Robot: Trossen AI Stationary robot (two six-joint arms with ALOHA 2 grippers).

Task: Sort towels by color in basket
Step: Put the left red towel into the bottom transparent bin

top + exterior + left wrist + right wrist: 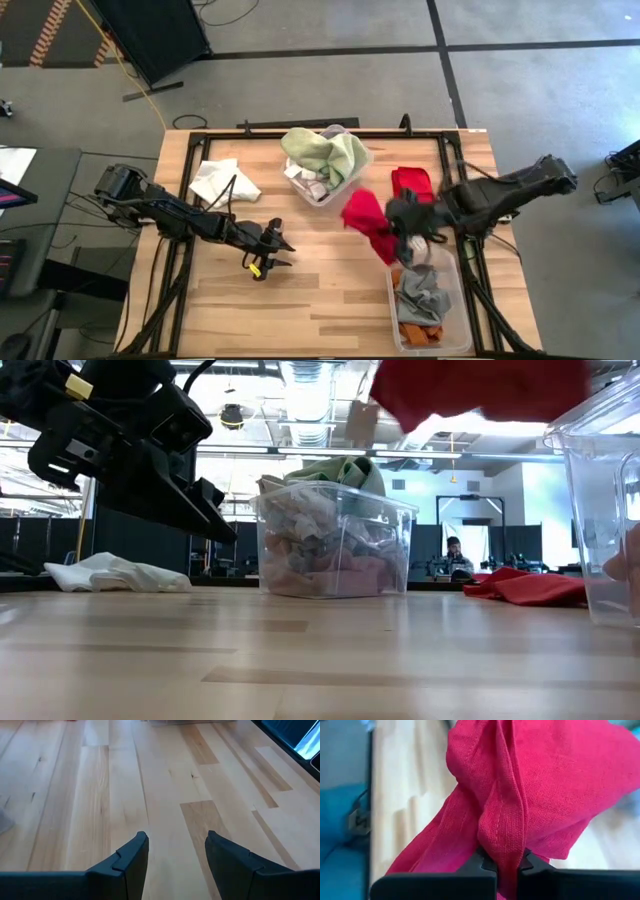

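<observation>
The right tool (400, 222) is clamped tight on a red towel (368, 225), the cloth bunched between its two dark fingers (487, 862) and hanging clear of the tabletop (300, 290), right of its middle and between the two clear bins. The left tool (268, 248) sits low over bare wood left of the middle, its fingers (131, 862) parted about halfway with nothing between them. A clear bin (325, 165) near the middle of the far edge is heaped with towels: a pale green towel (325, 152) lies draped over the top, with white and pinkish cloths packed beneath it, seen through the wall in the low view. A second clear bin (430, 300) stands at the near right corner and holds a grey towel (420, 290) on top of a rust orange towel (418, 335). Another red towel (412, 183) lies flat on the wood near the right edge, just behind the right arm. A white towel (222, 180) lies crumpled by the far left corner.
</observation>
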